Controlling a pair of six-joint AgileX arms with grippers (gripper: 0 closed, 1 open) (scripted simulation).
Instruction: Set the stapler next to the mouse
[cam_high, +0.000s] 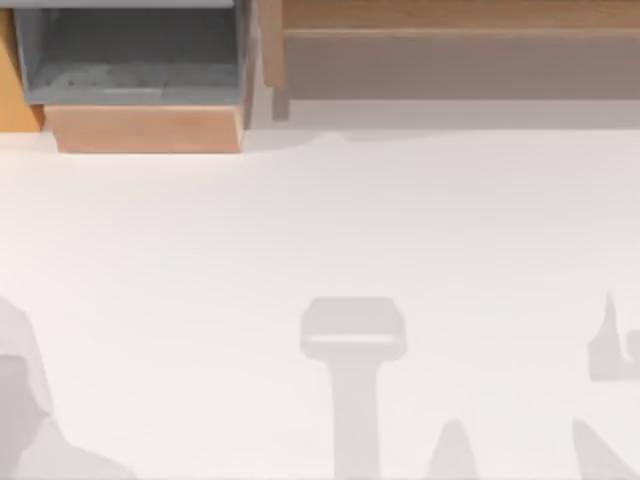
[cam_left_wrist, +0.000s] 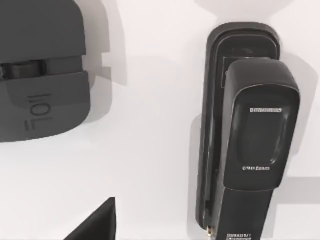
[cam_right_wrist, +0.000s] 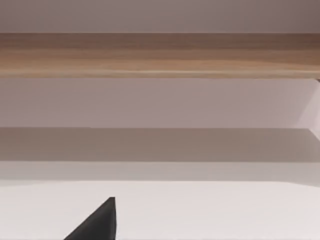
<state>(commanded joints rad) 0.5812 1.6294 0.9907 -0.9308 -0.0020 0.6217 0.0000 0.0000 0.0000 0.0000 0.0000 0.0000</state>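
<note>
In the left wrist view a black stapler (cam_left_wrist: 247, 135) lies flat on the white table, its hinged top arm resting over the longer base. A dark grey mouse (cam_left_wrist: 42, 75) with a scroll wheel lies beside it, with a strip of bare table between them. A dark edge of my left gripper (cam_left_wrist: 97, 225) shows just above the table, short of both objects and touching neither. A dark edge of my right gripper (cam_right_wrist: 97, 222) shows in the right wrist view, over bare table facing a wooden shelf.
A long wooden shelf (cam_high: 450, 40) runs along the back right of the table (cam_high: 320, 230). An open grey drawer in a wooden frame (cam_high: 140, 70) stands at the back left. Soft shadows of the arms fall across the table's front.
</note>
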